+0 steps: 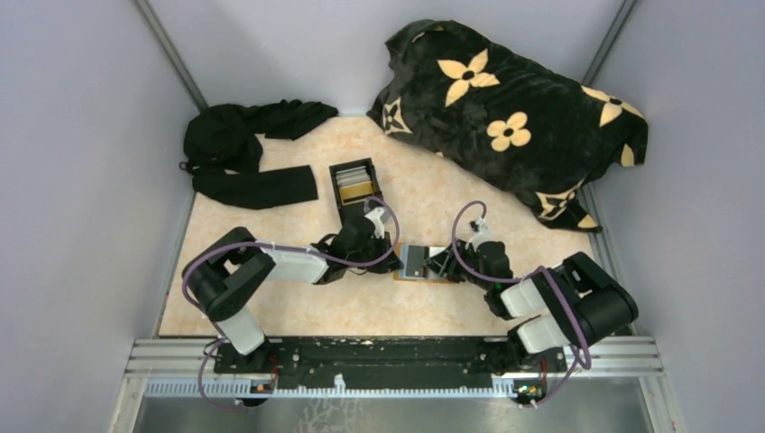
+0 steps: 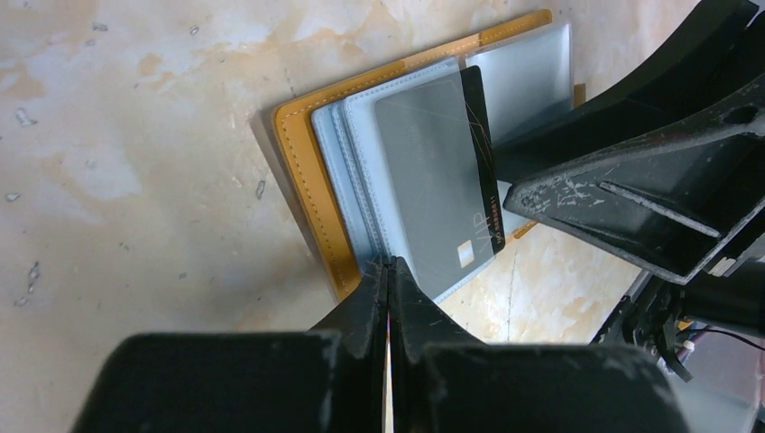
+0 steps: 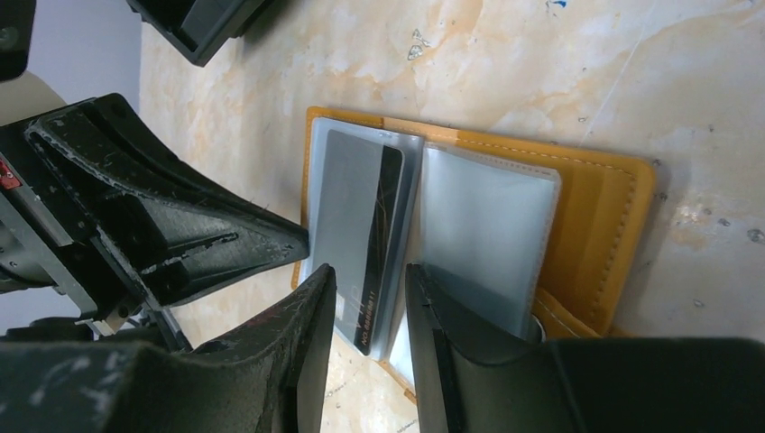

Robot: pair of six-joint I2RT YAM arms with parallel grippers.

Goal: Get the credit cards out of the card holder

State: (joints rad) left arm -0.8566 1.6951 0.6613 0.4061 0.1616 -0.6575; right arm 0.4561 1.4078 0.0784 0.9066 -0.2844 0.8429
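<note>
Right hand [image 3: 368, 284] over open card holder [image 3: 604, 225], long axis left-right.

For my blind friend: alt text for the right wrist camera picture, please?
An orange card holder lies open on a marbled table, a grey card in one clear sleeve. The right tool, open, hangs over the card; the shut left tool sits beside it.

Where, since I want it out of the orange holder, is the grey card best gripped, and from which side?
Take the grey card by its long edge nearest the right tool, coming from that side. It lies flat in a clear sleeve of the open holder, and that edge seems to sit at the sleeve's mouth.
</note>
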